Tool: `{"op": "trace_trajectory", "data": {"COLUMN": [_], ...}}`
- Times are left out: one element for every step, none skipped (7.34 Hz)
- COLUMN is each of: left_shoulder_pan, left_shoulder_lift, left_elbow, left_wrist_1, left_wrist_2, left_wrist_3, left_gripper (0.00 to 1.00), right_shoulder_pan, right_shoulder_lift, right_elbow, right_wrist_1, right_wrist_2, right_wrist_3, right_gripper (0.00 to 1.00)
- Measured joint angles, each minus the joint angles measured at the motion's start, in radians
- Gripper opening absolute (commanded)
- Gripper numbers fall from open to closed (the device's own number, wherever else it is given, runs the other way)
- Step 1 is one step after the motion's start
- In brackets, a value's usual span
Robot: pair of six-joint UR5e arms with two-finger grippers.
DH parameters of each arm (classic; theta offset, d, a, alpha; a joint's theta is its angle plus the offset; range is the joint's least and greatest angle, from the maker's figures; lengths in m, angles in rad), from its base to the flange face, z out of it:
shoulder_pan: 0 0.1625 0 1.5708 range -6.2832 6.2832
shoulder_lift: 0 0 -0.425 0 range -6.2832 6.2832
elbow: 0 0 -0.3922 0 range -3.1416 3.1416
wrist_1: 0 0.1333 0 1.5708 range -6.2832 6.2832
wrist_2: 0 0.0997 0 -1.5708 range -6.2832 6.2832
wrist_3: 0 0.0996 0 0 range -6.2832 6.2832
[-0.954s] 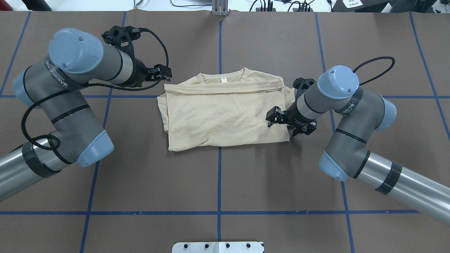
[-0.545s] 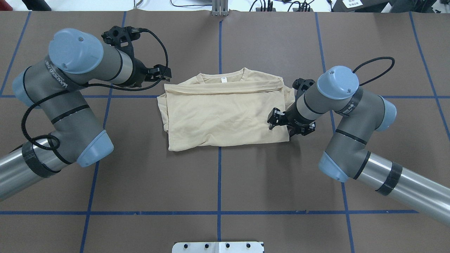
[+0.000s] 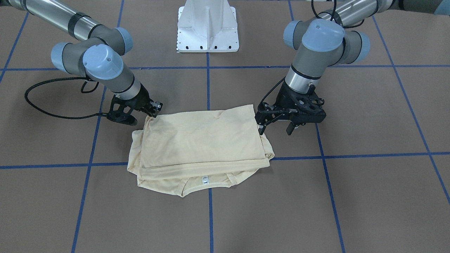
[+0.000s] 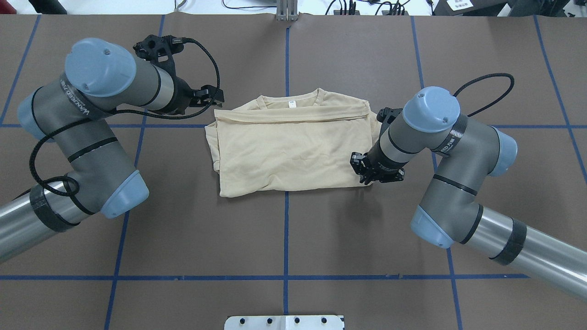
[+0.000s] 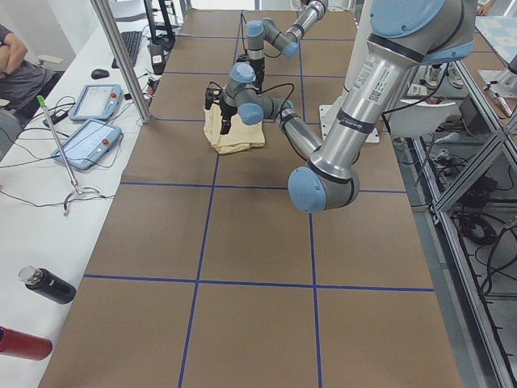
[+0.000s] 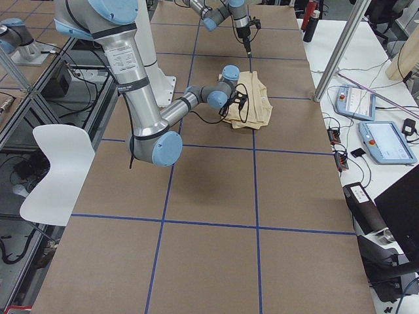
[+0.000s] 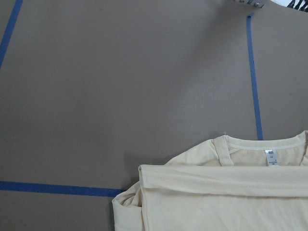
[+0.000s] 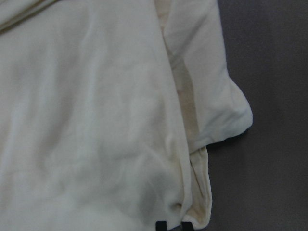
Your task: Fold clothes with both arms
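Shirt [image 4: 293, 151] lies mid-table [image 4: 367, 238]. The right gripper [image 3: 153, 111] pinches its near corner. The left gripper [image 3: 275, 130] gapes empty beside it.

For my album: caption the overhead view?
The left arm and right arm flank a half-folded shirt, right gripper at its near corner.

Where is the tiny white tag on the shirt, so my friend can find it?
On the brown table with blue tape lines, find the pale yellow shirt folded in the middle. On the shirt's edge farthest from the white base is the curved neckline, with the tag just inside it. It is the only small white square on the plain yellow cloth.
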Motion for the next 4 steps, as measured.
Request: {"op": "trace_trajectory", "data": {"left_shoulder_pan": [0.0,0.001,0.001,0.001], "left_shoulder_lift": [0.0,0.0,0.0,0.0], "left_elbow": [0.0,0.0,-0.001,-0.002], "left_wrist_1": [0.0,0.0,0.0,0.0], "left_wrist_2": [0.0,0.0,0.0,0.0], "left_wrist_3": [0.0,-0.001,-0.001,-0.001], "left_gripper": [1.0,1.0,1.0,1.0], "right_shoulder_pan": [-0.002,-0.003,-0.003,-0.002], "right_shoulder_lift": [-0.001,-0.002,-0.002,-0.002], "right_elbow": [0.003,0.004,0.005,0.005], "right_wrist_1": [-0.005,-0.007,-0.008,-0.008], "right_wrist_2": [0.0,0.0,0.0,0.001], "right_wrist_3": [0.0,0.0,0.0,0.0], "right_gripper": [0.0,0.09,0.26,0.38]}}
